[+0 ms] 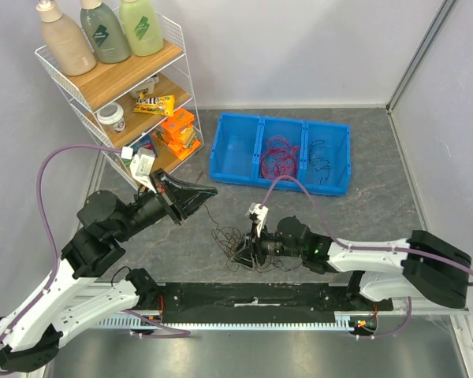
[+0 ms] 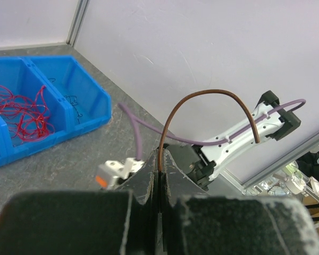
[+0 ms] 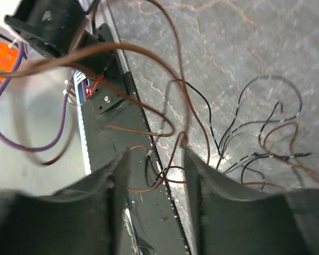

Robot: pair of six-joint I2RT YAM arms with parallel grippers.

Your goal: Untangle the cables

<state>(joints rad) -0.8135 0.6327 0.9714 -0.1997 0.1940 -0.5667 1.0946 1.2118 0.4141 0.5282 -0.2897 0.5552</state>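
Right wrist shows thin brown and black cables (image 3: 172, 127) tangled

Glossy plastic bin (image 1: 235, 151), wood shelves (image 1: 123, 74) — matt tabletop (image 1: 366, 214)

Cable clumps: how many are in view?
3: red clump in the bin's middle compartment, black clump in its right compartment, brown-black tangle by the right tool; more may be hidden.
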